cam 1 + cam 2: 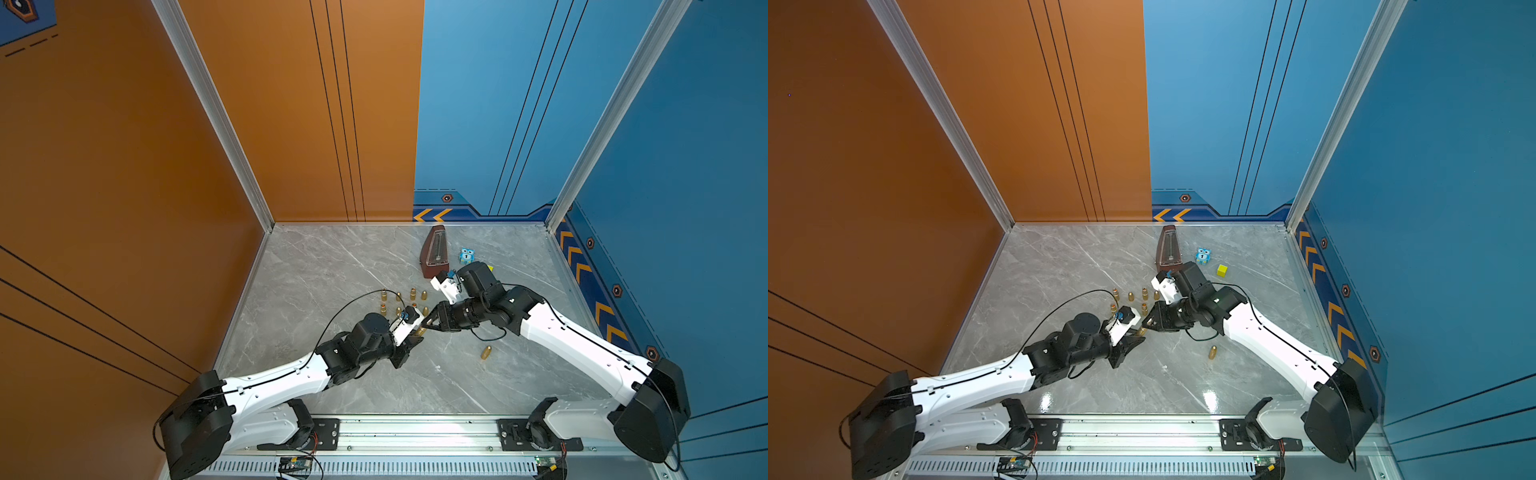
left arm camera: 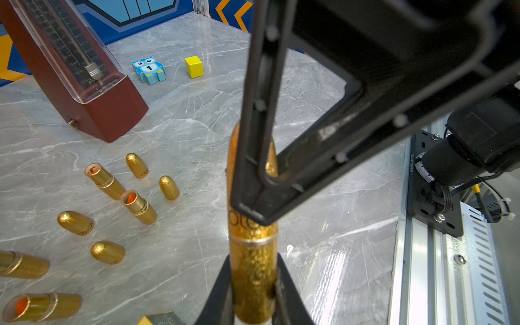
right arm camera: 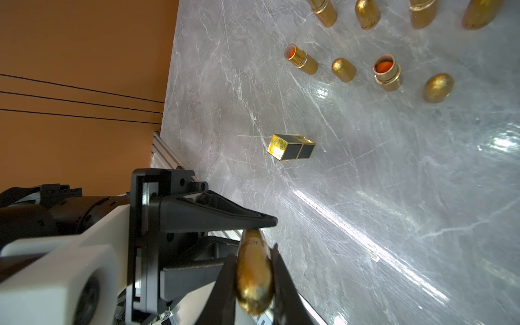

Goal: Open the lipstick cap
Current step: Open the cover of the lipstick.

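A glittery gold lipstick (image 2: 253,278) is held in the air between my two grippers, above the middle of the table in both top views (image 1: 420,331) (image 1: 1141,331). My left gripper (image 2: 254,261) is shut on its lower body. The bullet-shaped cap (image 3: 254,270) sits on the body at the shiny band, and my right gripper (image 3: 252,251) is shut on it from the opposite side. In the top views the two grippers, left (image 1: 415,338) and right (image 1: 428,322), meet tip to tip.
Several loose gold caps and opened lipstick bases (image 1: 399,299) stand just behind the grippers. A square black-and-gold lipstick (image 3: 291,147) stands near them. A closed gold lipstick (image 1: 486,352) stands to the right. A brown metronome (image 1: 434,253), owl block (image 1: 466,255) and yellow cube (image 1: 1222,270) sit at the back.
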Controlling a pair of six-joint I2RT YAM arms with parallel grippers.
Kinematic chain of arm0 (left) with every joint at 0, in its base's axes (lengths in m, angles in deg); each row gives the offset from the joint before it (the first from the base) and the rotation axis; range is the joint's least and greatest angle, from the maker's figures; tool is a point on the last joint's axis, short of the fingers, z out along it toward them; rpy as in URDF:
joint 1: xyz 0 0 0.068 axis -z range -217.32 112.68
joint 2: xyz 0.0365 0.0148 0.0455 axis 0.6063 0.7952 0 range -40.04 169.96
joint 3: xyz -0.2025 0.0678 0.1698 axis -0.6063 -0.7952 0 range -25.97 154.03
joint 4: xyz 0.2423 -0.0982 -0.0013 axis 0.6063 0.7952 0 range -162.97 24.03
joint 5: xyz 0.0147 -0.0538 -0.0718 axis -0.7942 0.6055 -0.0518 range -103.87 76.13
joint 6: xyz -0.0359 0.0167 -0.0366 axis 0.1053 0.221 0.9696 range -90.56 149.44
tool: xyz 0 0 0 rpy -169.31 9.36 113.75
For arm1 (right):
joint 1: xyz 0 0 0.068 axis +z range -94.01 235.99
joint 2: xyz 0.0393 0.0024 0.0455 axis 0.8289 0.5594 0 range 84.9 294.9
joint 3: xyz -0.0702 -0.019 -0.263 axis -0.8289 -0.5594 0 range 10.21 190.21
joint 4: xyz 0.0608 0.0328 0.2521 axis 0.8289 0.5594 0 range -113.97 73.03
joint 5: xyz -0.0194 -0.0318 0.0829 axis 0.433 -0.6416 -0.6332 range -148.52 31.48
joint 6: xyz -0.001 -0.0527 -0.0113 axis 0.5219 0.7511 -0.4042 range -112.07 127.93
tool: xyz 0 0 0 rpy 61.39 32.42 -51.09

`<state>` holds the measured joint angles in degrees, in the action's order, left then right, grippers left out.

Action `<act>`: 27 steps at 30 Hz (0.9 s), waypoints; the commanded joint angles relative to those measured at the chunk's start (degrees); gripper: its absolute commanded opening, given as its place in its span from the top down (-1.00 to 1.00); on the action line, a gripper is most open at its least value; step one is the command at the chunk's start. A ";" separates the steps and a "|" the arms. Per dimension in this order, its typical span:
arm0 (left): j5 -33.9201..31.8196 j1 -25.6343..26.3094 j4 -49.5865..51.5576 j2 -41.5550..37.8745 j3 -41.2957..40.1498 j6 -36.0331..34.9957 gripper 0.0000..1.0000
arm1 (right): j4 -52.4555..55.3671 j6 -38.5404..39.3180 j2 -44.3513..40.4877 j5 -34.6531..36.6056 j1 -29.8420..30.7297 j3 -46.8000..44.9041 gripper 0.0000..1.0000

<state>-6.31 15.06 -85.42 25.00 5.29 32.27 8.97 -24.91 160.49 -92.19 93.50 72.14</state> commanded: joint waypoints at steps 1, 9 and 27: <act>-1.37 -0.69 5.09 -1.48 -0.28 0.25 1.00 | 1.33 1.13 -2.26 3.24 -2.57 0.43 0.63; -2.75 -0.88 6.39 -2.80 -0.99 -0.09 1.00 | 1.24 0.41 -3.25 1.65 -4.48 0.21 0.62; -7.26 -1.41 6.27 -5.28 -0.90 0.08 1.00 | 6.71 4.25 3.45 30.72 -9.90 -1.04 0.57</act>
<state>-10.99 14.25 -79.93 20.02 4.79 32.25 13.17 -22.84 161.56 -73.15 83.76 72.04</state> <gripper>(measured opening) 0.204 0.220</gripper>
